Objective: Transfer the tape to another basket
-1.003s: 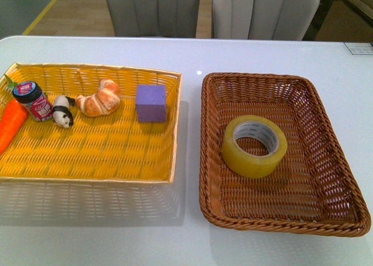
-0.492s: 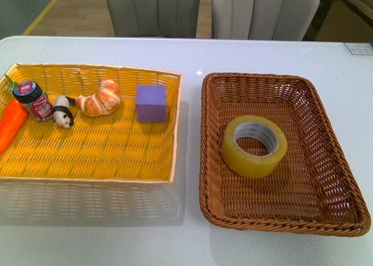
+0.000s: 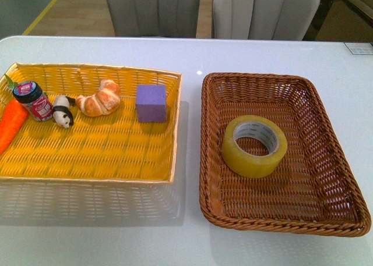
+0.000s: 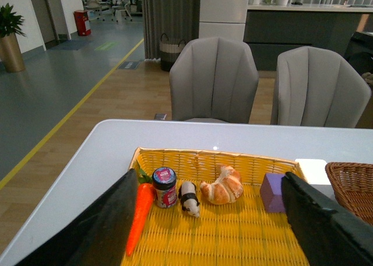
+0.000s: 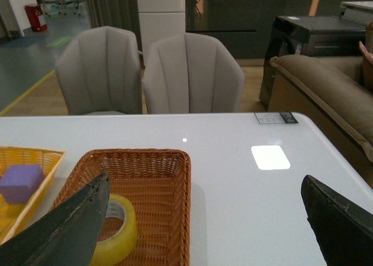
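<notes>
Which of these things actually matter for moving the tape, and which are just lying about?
Part of the job:
tape
brown basket
yellow basket

Lying about:
croissant
purple block
panda toy
jar
carrot

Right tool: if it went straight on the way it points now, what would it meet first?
Probably the bare table just beside the brown basket. The open right tool frames mostly tabletop; the tape sits off to one side. Depth is unclear.
</notes>
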Robot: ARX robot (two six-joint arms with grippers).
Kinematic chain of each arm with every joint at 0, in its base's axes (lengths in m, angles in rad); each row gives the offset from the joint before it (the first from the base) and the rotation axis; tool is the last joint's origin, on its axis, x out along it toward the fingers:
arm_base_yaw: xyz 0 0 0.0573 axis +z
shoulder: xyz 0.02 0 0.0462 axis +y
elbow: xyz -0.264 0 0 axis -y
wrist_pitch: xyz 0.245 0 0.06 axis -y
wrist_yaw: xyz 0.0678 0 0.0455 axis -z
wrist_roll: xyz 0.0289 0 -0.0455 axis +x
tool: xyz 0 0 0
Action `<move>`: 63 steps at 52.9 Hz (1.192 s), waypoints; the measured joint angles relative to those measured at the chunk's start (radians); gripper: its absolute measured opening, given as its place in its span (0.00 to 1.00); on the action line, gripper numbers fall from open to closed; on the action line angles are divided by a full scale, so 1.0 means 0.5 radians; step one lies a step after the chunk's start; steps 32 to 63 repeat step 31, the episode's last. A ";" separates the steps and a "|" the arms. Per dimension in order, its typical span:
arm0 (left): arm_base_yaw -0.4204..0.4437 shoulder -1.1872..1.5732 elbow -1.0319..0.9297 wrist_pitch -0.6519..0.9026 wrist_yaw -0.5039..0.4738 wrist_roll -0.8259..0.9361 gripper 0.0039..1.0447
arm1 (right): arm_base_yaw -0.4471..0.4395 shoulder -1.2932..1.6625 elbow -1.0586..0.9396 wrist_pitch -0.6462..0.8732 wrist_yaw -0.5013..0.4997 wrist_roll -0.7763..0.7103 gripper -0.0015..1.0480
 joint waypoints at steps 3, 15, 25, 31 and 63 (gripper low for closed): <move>0.000 0.000 0.000 0.000 0.001 0.000 0.85 | 0.000 0.000 0.000 0.000 0.000 0.000 0.91; 0.000 0.000 0.000 0.000 0.001 0.005 0.92 | 0.000 0.000 0.000 0.000 0.000 0.000 0.91; 0.000 0.000 0.000 0.000 0.001 0.005 0.92 | 0.000 0.000 0.000 0.000 0.000 0.000 0.91; 0.000 0.000 0.000 0.000 0.001 0.005 0.92 | 0.000 0.000 0.000 0.000 0.000 0.000 0.91; 0.000 0.000 0.000 0.000 0.001 0.005 0.92 | 0.000 0.000 0.000 0.000 0.000 0.000 0.91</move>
